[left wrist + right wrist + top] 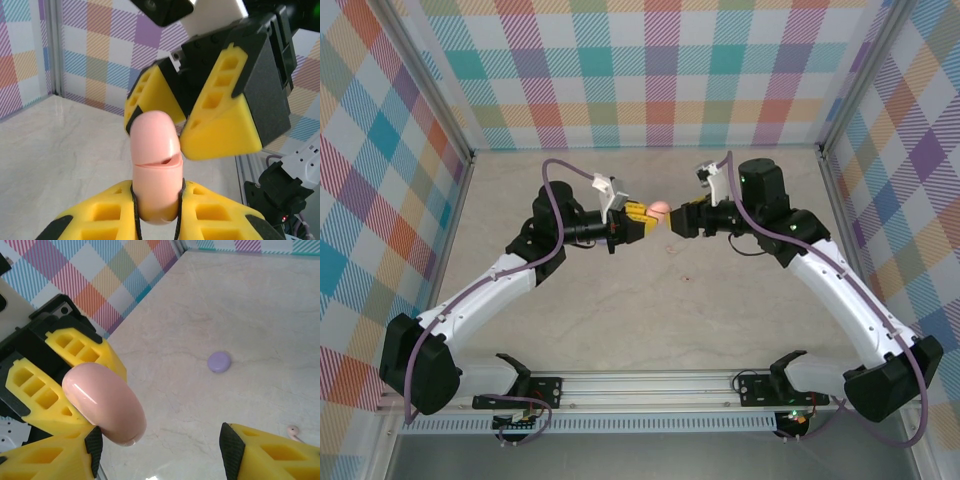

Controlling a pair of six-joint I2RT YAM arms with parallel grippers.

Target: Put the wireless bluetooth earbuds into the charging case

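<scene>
Between the left fingers (220,215) sits the pink case (155,145), clamped by its lower half and held up off the desk (240,300), lid end pointing at the other arm. That looks deliberate: one arm steadies the base so the other can work on the lid. A thin seam (156,162) shows just above the left fingers, barely parted, so I judge the case not yet opened.

Around the lid end stand the right fingers (220,120), spread apart. One is right beside the case and the other well clear, so they grip nothing. Below the right fingers, on the desk, lie a purple case (219,361) and, close to one fingertip, a pale pink bud (292,430), both well apart from the pink case.

Whether the nearer right finger truly touches the lid I cannot tell. The pink case's inside is hidden, and the bud's stem runs behind the finger. A reddish speck (687,278) on the desk is too small to name.
</scene>
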